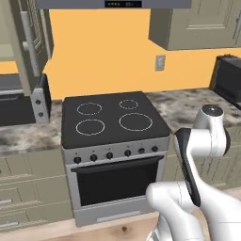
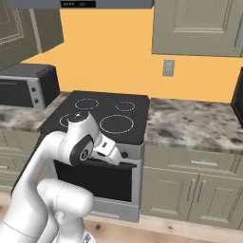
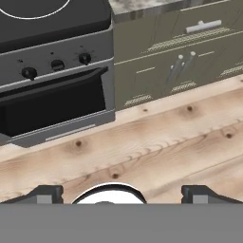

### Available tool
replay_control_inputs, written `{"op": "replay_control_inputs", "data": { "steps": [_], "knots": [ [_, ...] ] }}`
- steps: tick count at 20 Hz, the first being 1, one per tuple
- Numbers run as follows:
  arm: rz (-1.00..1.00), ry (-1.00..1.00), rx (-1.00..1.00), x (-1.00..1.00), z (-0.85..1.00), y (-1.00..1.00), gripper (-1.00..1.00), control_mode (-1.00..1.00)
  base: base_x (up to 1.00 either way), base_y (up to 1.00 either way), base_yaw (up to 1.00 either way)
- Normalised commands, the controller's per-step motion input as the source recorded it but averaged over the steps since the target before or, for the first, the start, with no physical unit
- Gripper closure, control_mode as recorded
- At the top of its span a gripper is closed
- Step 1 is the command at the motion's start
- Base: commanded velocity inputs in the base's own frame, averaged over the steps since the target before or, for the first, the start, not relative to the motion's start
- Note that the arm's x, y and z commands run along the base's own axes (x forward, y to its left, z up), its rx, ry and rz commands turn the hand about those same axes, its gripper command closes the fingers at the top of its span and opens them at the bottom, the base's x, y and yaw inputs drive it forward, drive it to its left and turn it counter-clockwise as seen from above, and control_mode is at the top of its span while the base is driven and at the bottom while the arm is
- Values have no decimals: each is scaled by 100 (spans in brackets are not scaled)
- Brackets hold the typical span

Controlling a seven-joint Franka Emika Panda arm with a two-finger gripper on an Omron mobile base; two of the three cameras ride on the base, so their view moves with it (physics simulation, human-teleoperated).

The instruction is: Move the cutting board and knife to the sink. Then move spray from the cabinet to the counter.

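Even, bright, flat light all round, with no glare off the dark stove (image 1: 113,120). Shadows are faint. Edges look slightly soft and coarse, nothing warped.

The counter (image 2: 199,124) is speckled grey and brown. The stove (image 1: 113,117) is topped in black with white rings. The wall (image 1: 103,52) is painted orange.

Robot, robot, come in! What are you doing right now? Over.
Gripper open, holding nothing, aimed at the wooden floor. Facing the stove; counter alongside. Nothing in the way. Over.
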Motion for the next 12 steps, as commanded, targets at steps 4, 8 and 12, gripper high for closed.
{"op": "replay_control_inputs", "data": {
  "steps": [4, 8, 12],
  "knots": [
    [0, 0, 0, 0, 0, 0, -100, 100, -15, 67, 10],
    [0, 0, 0, 0, 0, 0, -100, 100, -1, 76, 5],
    [0, 0, 0, 0, 0, 0, -100, 100, -2, 78, 0]
  ]
}}
